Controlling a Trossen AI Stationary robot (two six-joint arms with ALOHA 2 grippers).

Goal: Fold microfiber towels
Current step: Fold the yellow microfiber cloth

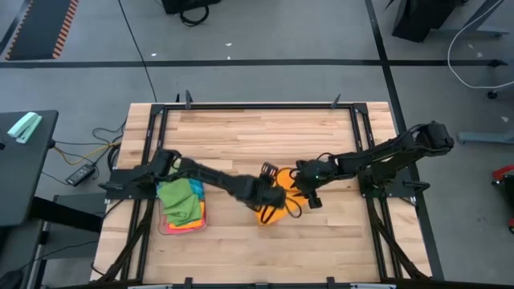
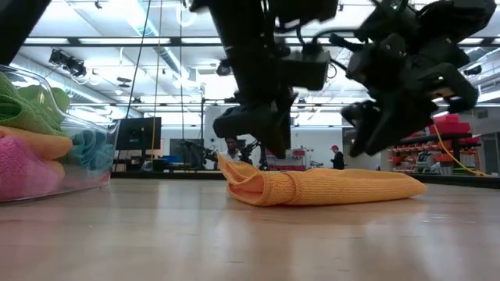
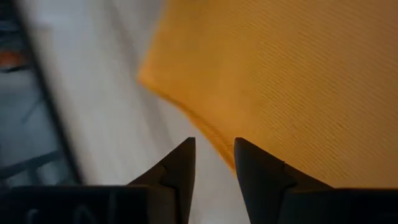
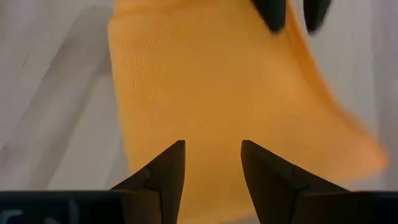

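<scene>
An orange microfiber towel lies on the table's middle, folded over on itself, with a rolled fold at its left end. My left gripper hovers open, its fingers close together, over the towel's left edge. In the low view it hangs just above the cloth. My right gripper stands open above the same towel from the right side and is clear of it in the low view. More towels, green, pink and blue, are piled in a clear tray.
The clear plastic tray with the piled towels stands at the table's left, beside the left arm's base. Bare wooden table top stretches toward the far edge and on the near side. Black frame rails run along the table's edges.
</scene>
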